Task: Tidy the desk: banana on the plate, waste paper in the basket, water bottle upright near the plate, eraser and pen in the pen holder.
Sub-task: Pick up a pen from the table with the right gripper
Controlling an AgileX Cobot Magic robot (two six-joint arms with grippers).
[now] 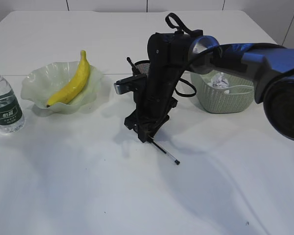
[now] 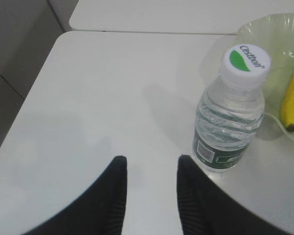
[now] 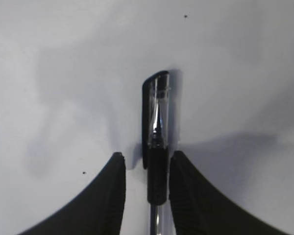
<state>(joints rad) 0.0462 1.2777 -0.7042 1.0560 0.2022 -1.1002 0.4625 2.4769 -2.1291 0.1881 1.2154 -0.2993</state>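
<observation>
The black-capped pen (image 3: pixel 157 127) (image 1: pixel 165 152) lies flat on the white table, its tip sticking out below the right arm. My right gripper (image 3: pixel 148 154) (image 1: pixel 144 134) is down at the table and straddles the pen; the right finger is against the barrel and a gap shows on the left. The banana (image 1: pixel 71 83) lies on the pale green plate (image 1: pixel 36 81). The water bottle (image 1: pixel 5 100) stands upright left of the plate. My left gripper (image 2: pixel 149 161) is open and empty, just left of the bottle (image 2: pixel 230 112). The waste paper (image 1: pixel 219 81) is in the basket (image 1: pixel 220 100). The eraser is hidden.
The black mesh pen holder (image 1: pixel 142 68) stands behind the right arm, mostly hidden, with a dark stick poking out of it. The table's left edge runs close to my left gripper in the left wrist view.
</observation>
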